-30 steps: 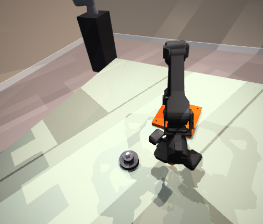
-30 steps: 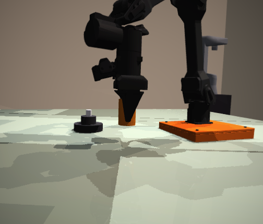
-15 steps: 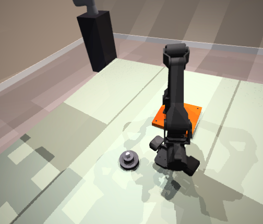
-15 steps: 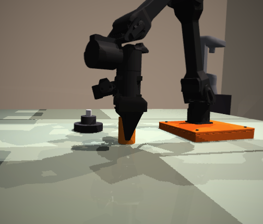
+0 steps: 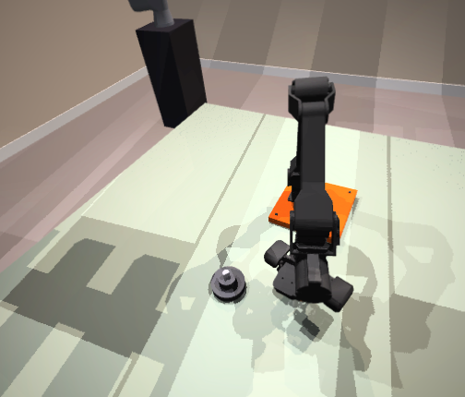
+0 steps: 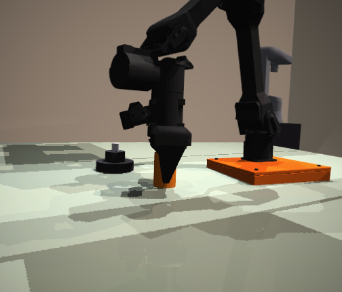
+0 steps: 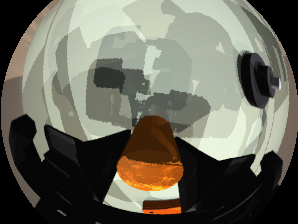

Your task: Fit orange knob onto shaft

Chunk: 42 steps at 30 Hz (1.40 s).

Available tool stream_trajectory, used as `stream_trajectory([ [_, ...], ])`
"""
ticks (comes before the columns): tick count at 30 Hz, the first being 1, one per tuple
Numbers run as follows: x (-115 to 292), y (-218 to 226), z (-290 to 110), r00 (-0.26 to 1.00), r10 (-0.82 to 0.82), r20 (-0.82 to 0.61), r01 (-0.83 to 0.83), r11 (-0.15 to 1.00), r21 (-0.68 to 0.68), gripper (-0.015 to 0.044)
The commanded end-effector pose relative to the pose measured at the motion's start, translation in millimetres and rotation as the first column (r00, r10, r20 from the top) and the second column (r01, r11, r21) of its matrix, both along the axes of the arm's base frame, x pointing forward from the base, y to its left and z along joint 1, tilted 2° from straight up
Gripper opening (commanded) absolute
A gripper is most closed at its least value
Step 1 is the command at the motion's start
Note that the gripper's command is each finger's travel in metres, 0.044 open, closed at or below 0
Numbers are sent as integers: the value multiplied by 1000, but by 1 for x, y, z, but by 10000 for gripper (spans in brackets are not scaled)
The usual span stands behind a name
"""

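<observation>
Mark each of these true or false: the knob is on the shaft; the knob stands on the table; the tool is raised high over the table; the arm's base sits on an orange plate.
1. The knob is on the shaft. False: the shaft is bare, and the knob is well apart from the pedestal.
2. The knob stands on the table. True.
3. The tool is raised high over the table. False: it is low, its fingers around the knob and loosened, tips near the table.
4. The arm's base sits on an orange plate. True.
</observation>
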<state>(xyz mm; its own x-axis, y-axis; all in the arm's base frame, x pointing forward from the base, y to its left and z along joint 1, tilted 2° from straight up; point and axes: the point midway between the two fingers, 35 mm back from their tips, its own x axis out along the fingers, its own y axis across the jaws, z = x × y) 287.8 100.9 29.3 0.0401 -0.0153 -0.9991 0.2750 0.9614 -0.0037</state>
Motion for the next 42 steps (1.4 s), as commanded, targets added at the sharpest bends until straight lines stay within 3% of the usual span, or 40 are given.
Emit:
stream_trajectory([
  [1,0,0,0,1000,0,0,0,1000,0,240],
  [11,0,0,0,1000,0,0,0,1000,0,240],
  [19,-3,2,81,1000,-4,2,4,1000,-1,440],
  [42,-1,1,54,1000,-4,2,4,1000,-2,440],
])
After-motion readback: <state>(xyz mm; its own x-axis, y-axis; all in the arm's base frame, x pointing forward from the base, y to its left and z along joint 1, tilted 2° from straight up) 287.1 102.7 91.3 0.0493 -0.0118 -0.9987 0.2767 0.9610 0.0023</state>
